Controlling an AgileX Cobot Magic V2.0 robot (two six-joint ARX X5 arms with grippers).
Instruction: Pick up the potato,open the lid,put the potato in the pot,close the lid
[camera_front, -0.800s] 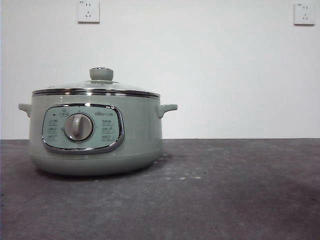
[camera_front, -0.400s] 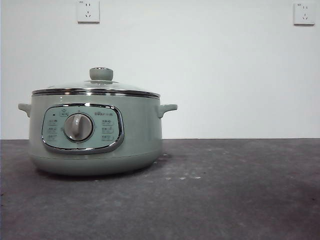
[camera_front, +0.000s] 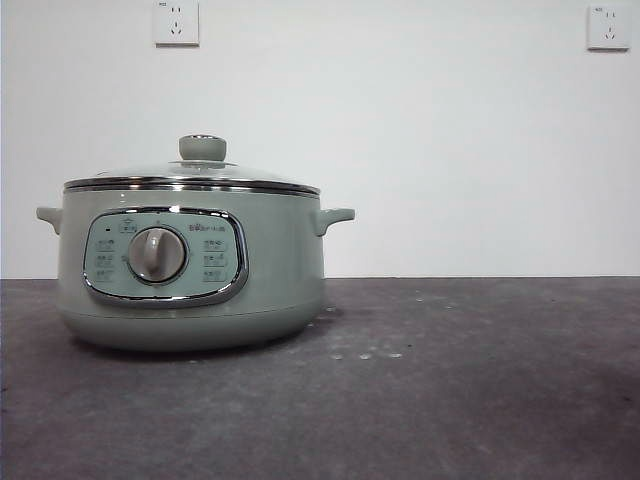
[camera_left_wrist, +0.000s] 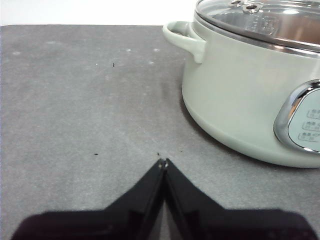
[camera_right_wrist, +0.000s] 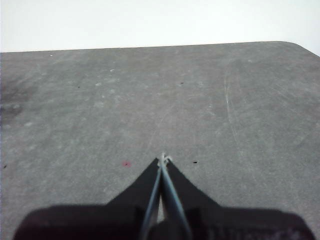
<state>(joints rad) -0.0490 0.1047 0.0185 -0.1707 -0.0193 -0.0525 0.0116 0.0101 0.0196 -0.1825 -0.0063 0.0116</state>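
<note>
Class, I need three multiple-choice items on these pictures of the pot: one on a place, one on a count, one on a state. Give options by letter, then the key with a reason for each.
1. In the front view, where on the table does the pot stand?
A. towards the left
B. in the middle
C. towards the right

2. How many wall sockets show in the front view?
A. one
B. two
C. three

3. How is the lid?
A. leaning against the pot
B. flat on the table
C. seated on the pot

Key:
1 A: the pot fills the left half only.
2 B: one socket above the pot, another socket at the top right corner.
3 C: its chrome rim rests level on the pot's top edge, knob upward.
</note>
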